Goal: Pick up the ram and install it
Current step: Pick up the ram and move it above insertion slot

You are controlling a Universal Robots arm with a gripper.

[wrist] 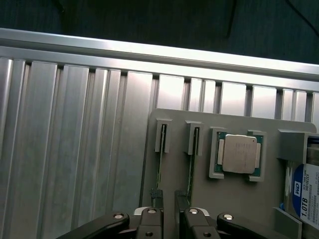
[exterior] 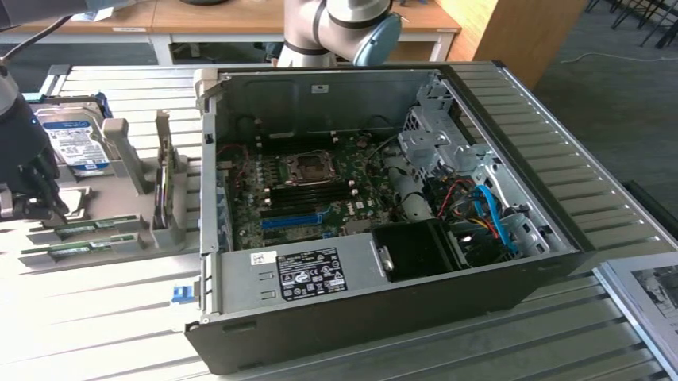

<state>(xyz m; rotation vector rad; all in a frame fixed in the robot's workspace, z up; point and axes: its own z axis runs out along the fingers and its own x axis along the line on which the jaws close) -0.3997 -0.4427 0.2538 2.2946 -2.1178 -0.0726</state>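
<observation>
Within holder [wrist: 239,199] slots, two ram sticks [wrist: 159,169].

Bright daylight washes my ribbed metal counter [wrist: 75,149], with white glare along its far rail [wrist: 149,47]. My fingers [wrist: 156,199] show dark against it. Inside the computer case [exterior: 371,317] shadow pools among the parts.

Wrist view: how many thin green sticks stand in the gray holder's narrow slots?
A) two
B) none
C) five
A: one ram stick and another ram stick stand on edge in the two narrow slots of the gray holder, beside the square silver chip.
</observation>
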